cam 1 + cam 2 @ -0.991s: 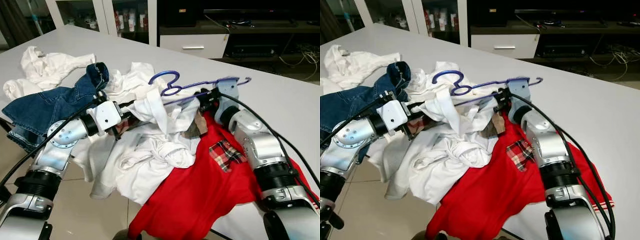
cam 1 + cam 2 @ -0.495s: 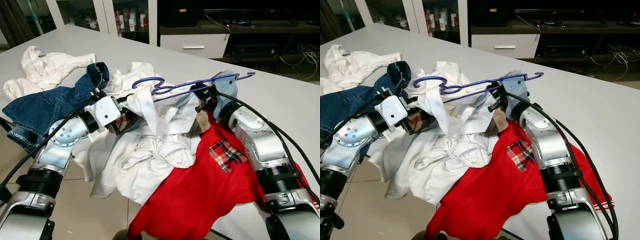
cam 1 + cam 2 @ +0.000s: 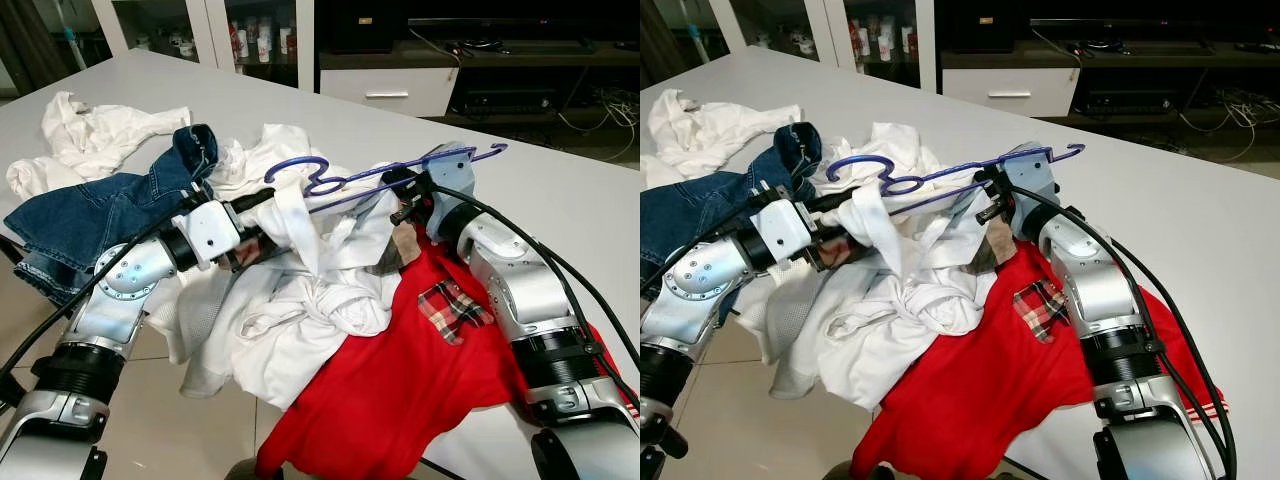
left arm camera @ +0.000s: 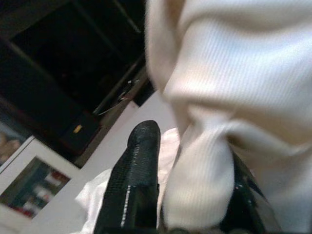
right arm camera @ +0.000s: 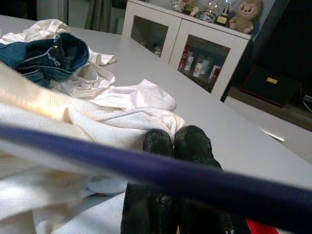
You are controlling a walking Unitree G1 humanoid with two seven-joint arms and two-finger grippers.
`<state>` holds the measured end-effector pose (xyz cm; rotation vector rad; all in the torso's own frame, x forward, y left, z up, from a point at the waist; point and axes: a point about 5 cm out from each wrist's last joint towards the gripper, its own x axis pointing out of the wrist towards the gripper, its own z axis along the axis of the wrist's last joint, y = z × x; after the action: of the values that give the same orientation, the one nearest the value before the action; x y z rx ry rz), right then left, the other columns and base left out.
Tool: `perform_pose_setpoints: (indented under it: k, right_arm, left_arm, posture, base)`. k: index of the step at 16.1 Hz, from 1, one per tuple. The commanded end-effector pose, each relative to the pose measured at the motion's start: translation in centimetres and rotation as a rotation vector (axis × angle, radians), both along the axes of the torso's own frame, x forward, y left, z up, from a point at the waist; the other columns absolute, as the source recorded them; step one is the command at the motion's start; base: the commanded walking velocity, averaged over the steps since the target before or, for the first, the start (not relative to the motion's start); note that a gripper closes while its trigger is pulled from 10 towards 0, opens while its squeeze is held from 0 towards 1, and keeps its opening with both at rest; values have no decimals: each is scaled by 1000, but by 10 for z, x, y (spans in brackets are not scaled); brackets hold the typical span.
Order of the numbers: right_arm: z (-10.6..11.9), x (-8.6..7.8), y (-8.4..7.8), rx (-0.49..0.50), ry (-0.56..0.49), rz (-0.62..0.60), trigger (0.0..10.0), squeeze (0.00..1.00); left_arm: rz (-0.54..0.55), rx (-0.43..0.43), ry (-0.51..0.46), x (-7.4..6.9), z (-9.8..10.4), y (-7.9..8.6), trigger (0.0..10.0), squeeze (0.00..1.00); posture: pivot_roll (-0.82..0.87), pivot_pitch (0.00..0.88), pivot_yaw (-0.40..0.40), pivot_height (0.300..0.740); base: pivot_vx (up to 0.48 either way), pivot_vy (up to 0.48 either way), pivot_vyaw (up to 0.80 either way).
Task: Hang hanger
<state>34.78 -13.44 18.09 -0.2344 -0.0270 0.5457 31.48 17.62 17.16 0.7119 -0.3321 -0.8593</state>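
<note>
Grey table (image 3: 560,200) carried a heap at its near edge: blue jeans (image 3: 90,210) toward the left, white garments (image 3: 300,290) in the middle, red garment (image 3: 400,390) with plaid patch to the right. Purple hanger (image 3: 390,170), thin wire, hook pointing left, lay tilted atop the white pile. Right pincer (image 5: 175,139) was closed against the hanger's bar; left pincer (image 4: 187,183) open around white cloth.

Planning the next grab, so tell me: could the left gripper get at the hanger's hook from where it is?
Probably not yet: the left gripper is open around the white shirt, though the purple hanger hook lies close above, unobstructed.
</note>
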Motion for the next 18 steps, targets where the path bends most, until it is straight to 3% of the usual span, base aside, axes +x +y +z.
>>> perform_pose_setpoints:
  k: [1, 7, 8, 14, 18]
  right_arm:
    - [6, 2, 3, -14, -13, 7, 0, 0]
    - [7, -2, 9, -21, -21, 39, 0, 0]
    - [8, -2, 10, -21, -25, 44, 0, 0]
    - [10, -2, 10, -25, -30, 56, 0, 0]
    - [10, -5, 7, -30, -37, 74, 0, 0]
  left_arm:
    - [-21, 27, 13, -2, -3, -4, 10000, 0]
    - [-4, 34, 16, 0, -3, -4, 10000, 0]
    - [-23, 40, 41, -1, -6, -4, 0, 0]
    - [-62, 35, 90, -6, -8, -3, 0, 0]
    - [-29, -8, 91, -2, -5, 0, 0, 0]
  posture:
    - [78, 0, 3, 740]
    - [77, 0, 2, 740]
    - [77, 0, 3, 740]
    - [79, 0, 1, 740]
    - [77, 0, -1, 740]
  base:
    - [0, 0, 0]
    - [0, 0, 0]
    - [0, 0, 0]
    - [0, 0, 0]
    - [0, 0, 0]
